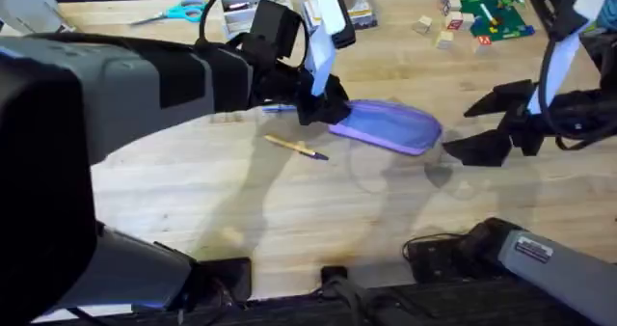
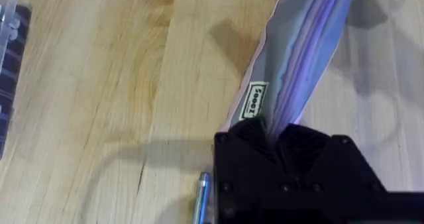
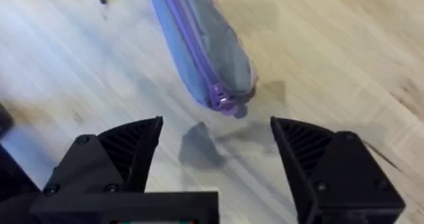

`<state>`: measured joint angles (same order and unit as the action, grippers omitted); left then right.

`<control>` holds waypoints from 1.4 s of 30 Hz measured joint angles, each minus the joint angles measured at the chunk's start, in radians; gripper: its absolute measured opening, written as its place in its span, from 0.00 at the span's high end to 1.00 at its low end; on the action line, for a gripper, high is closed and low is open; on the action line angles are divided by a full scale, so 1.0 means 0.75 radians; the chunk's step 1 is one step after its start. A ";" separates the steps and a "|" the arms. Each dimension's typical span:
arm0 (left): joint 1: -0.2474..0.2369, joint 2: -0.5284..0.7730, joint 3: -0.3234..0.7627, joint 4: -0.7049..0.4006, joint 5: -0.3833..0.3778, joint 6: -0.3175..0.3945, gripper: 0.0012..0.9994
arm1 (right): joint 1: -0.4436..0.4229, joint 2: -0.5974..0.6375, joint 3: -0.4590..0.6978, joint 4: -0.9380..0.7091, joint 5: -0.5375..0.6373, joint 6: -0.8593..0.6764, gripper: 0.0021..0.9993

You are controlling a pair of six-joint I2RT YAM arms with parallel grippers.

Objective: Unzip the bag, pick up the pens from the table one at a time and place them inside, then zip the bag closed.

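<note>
While the left jaws (image 2: 277,141) pinch the bag (image 1: 390,125) end, the right jaws (image 3: 215,151) hover spread wide near its zipper pull (image 3: 224,103).

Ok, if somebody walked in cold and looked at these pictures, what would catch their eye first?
Probably the purple bag lying mid-table, with the left claw clamped on one end of it, next to its small label. Then the right claw, wide open, hovering just short of the bag's other end, where the zipper pull sits. After that, the yellow pen lying on the wood left of the bag, with a blue pen close behind it.
</note>
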<state>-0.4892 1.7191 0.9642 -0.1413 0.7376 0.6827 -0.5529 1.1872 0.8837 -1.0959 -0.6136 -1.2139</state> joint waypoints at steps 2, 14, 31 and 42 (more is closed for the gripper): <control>0.000 0.000 0.000 0.000 0.000 0.000 0.95 | 0.000 0.021 0.000 0.019 0.000 -0.002 0.00; 0.000 0.000 0.000 0.000 0.000 0.000 0.95 | 0.001 0.209 0.000 0.078 -0.005 -0.009 0.01; 0.000 0.000 0.000 -0.001 0.000 0.000 0.95 | 0.103 0.320 0.000 0.124 -0.017 -0.020 0.40; 0.002 0.000 0.000 0.004 -0.002 0.000 0.95 | 0.106 0.317 0.028 0.052 -0.031 -0.019 0.97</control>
<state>-0.4881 1.7191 0.9642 -0.1383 0.7364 0.6827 -0.4732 1.4248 0.9047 -1.0569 -0.6365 -1.2280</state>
